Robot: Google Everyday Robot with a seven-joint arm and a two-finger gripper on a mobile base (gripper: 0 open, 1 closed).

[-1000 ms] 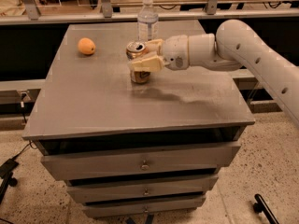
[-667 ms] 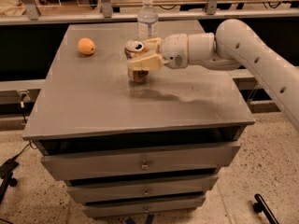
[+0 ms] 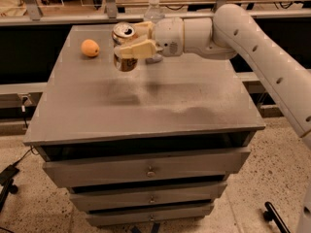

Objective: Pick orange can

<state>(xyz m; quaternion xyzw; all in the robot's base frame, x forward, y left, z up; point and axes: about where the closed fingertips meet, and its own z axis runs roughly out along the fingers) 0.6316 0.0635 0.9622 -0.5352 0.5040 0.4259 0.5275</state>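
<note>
The orange can [image 3: 125,57], golden-orange with a silver top, is held between the cream fingers [image 3: 138,49] of my gripper [image 3: 125,41]. The gripper is shut on the can from its right side. The can hangs upright, clear of the grey table top [image 3: 146,106], over its far left part, and its shadow lies on the table below. The white arm [image 3: 252,42] reaches in from the right.
A round orange fruit [image 3: 90,47] lies on the table at the far left, close to the left of the can. A clear plastic bottle [image 3: 154,6] stands at the far edge, partly hidden behind the gripper. Drawers [image 3: 148,171] sit below the top.
The gripper has lifted the can off the table and carried it up and to the left. The fruit and bottle have not moved.
</note>
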